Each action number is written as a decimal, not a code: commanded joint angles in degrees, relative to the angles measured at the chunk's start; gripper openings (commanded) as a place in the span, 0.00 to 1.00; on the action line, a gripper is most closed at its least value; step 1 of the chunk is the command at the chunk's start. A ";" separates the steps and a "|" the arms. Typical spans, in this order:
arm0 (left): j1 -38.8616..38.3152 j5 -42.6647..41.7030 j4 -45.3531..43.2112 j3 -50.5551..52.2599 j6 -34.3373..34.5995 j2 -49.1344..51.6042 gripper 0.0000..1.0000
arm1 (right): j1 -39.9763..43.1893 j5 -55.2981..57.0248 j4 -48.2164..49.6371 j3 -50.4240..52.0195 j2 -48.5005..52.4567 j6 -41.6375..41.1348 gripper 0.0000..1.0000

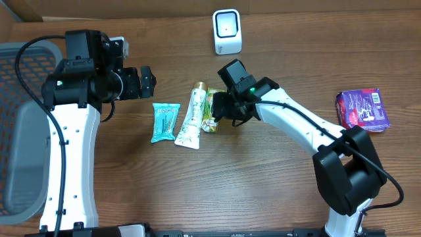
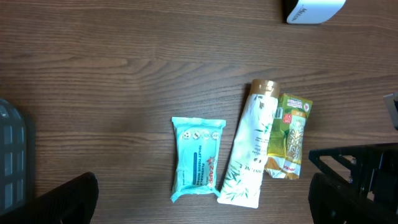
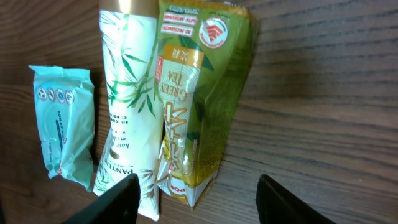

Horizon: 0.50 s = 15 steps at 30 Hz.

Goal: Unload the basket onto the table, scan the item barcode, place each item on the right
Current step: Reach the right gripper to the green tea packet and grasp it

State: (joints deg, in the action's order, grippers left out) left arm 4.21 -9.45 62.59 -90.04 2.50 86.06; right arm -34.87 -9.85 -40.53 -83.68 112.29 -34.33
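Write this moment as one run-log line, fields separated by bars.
right fingers: open, above green tea pouch | left fingers: open, empty | pouch: lying beside white tube, not lifted

A teal wet-wipes pack [image 1: 164, 122] lies flat on the dark wooden surface [image 1: 263, 184]. Just to its right lies a white tube [image 1: 191, 118] printed with green bamboo leaves. The tube's gold cap points to the far side and its flat end angles toward the pack. The 2 lie close, and their near ends touch or nearly do. 1 purple packet [image 1: 362, 108] sits well apart near the right edge. 1 grey mesh basket [image 1: 8, 79] stands at the far left.
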 commanded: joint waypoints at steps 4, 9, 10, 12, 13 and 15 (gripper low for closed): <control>-0.26 -0.46 0.04 -1.14 -1.44 0.20 1.00 | -1.81 0.81 0.83 -3.72 3.93 -0.46 0.63; -0.26 -0.46 0.04 -1.14 -1.44 0.20 0.99 | -3.08 0.81 0.63 -3.93 6.49 -2.36 0.63; -0.26 -0.46 0.04 -1.14 -1.44 0.20 1.00 | -3.30 0.83 0.44 -3.93 6.95 -3.06 0.61; -0.28 -0.46 0.04 -1.14 -1.44 0.20 1.00 | -3.69 0.87 0.33 -3.85 7.45 -3.23 0.60; -0.28 -0.46 0.04 -1.14 -1.44 0.20 0.99 | -3.78 0.98 0.44 -3.69 7.61 -3.23 0.60; -0.26 -0.46 0.04 -1.14 -1.44 0.20 1.00 | -3.87 1.27 0.55 -3.67 8.17 -3.21 0.60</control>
State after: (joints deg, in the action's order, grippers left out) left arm 4.19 -9.45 62.59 -90.04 2.50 86.06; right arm -38.39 -9.58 -40.16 -86.32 119.79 -36.53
